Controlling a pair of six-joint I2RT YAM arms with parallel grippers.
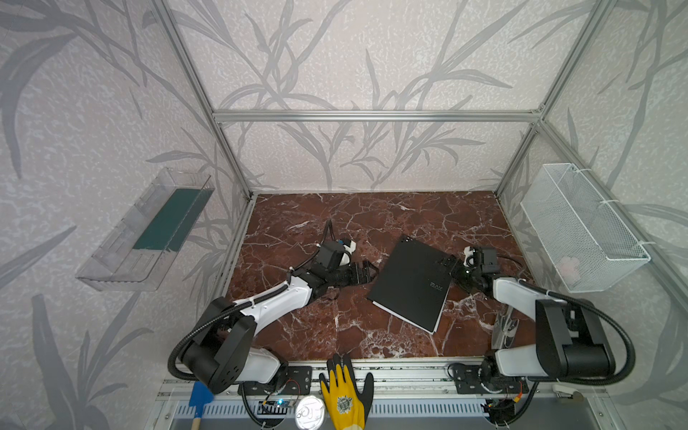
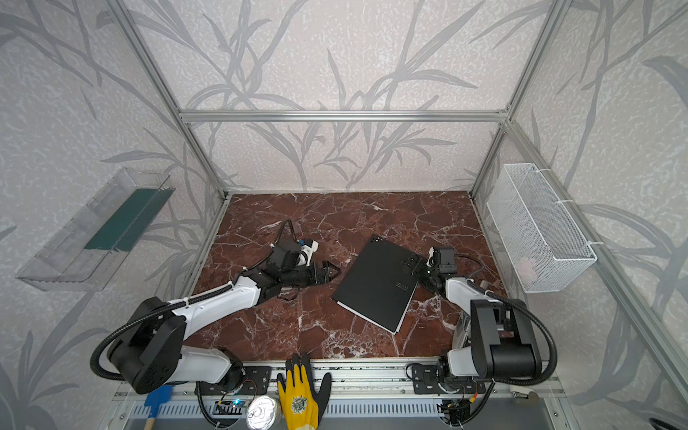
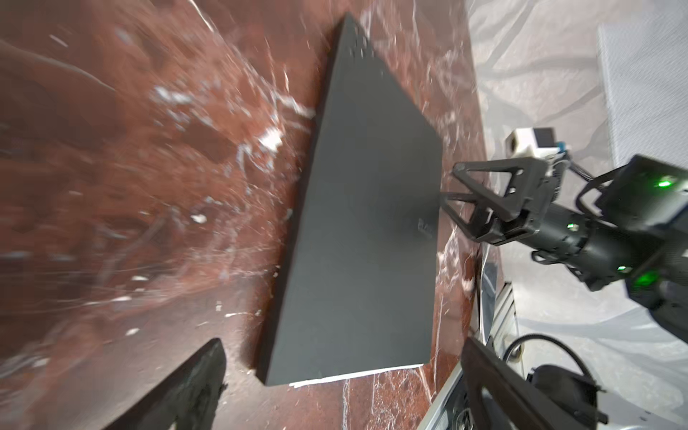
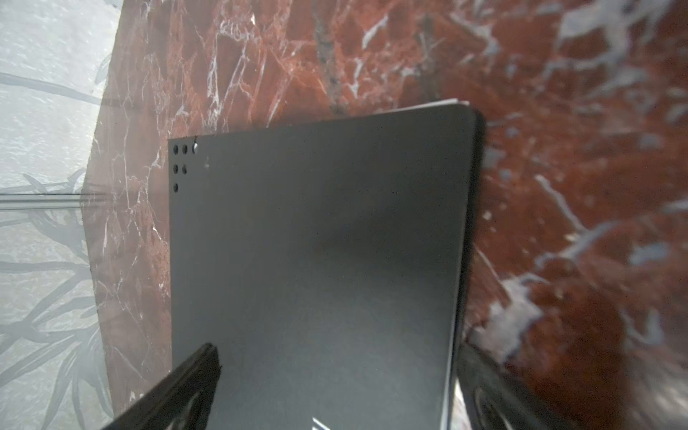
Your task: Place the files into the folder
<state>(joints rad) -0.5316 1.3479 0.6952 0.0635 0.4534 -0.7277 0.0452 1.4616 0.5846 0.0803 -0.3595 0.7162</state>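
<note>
From above, in both top views, the folder (image 1: pixel 413 283) lies shut and flat on the red marble table (image 1: pixel 316 335). It sits toward three o'clock from the table's middle, skewed so its long side runs from one o'clock to seven. A thin white line, the files (image 1: pixel 404 317), peeps out along its seven-o'clock edge, tucked under the cover. The left gripper (image 1: pixel 366 271) hangs at the folder's nine o'clock, just beside the edge but apart from it, jaws spread and empty. The right gripper (image 1: pixel 448 264) comes in from three o'clock with its tips over the cover's edge near the pale lettering, jaws also apart. Down at six o'clock a yellow and black glove (image 1: pixel 346 394) rests on the front rail (image 1: pixel 409 372). Over to the left wrist camera: the folder (image 3: pixel 365 242) stretches away closed, and the files (image 3: pixel 353 374) show as a white sliver beyond one short edge. The right gripper (image 3: pixel 448 182) reaches the lettered edge with both fingers wide, one tip over the cover; whether it touches cannot be told. The left gripper's own fingers (image 3: pixel 201 387) frame the shot, well apart. Right wrist camera now: the folder (image 4: pixel 316 260) fills the frame, with punched holes in one corner and white files (image 4: pixel 443 103) peeking past the far edge. The right gripper (image 4: pixel 337 346) is open, one finger above the cover and the other off its side.
</note>
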